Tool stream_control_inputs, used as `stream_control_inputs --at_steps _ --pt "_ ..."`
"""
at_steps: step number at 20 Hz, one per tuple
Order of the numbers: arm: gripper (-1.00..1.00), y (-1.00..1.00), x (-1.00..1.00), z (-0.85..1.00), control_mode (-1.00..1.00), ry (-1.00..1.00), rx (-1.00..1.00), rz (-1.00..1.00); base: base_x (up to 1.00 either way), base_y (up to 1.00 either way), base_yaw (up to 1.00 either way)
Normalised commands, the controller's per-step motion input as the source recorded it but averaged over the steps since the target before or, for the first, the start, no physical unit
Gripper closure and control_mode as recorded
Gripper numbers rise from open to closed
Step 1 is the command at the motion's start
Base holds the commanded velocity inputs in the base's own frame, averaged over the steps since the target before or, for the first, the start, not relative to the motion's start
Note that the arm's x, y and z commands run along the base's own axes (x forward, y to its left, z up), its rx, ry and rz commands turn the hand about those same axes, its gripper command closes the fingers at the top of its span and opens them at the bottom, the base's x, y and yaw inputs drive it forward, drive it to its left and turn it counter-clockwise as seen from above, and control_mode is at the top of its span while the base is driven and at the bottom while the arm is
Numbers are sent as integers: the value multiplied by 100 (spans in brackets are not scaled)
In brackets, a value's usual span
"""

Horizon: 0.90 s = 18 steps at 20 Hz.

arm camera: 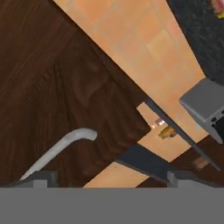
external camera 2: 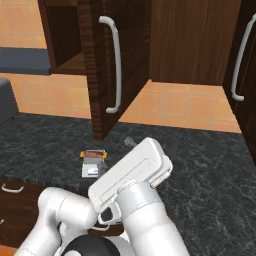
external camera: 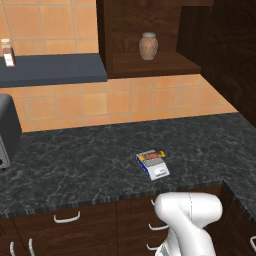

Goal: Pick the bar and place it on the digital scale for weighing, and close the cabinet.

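Yellow-brown-red bar point(external camera: 152, 156) lies on digital scale point(external camera: 158, 171); cabinet point(external camera 2: 102, 75) door ajar; pincer point(arm camera: 107, 181) spread, empty.

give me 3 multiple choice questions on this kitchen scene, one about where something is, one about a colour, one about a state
1. Where is the bar?
A. on the scale
B. in the cabinet
C. on the shelf

2. What colour is the counter?
A. white
B. dark speckled grey
C. orange

3. What state is the cabinet door in?
A. shut
B. missing
C. open

Answers:
1. A, the bar lies on the back part of the scale, whose white front panel shows just ahead of it.
2. B, the counter is dark marbled stone below an orange tiled wall.
3. C, the door with its silver handle swings out over the counter, and the vase stands in the exposed interior.
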Motion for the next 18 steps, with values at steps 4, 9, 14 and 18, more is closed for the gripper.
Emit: stream_control_inputs --at_steps 4,9,14,18 --pt "-100 -43 92 -10 -100 -11 25 21 0 0 0" --pt "-100 -11 48 -3 -100 -30 18 15 0 0 0" --pt "-100 7 34 41 -100 -12 0 -2 0 0 0" --pt "-100 21 79 45 -100 5 0 -6 0 0 0"
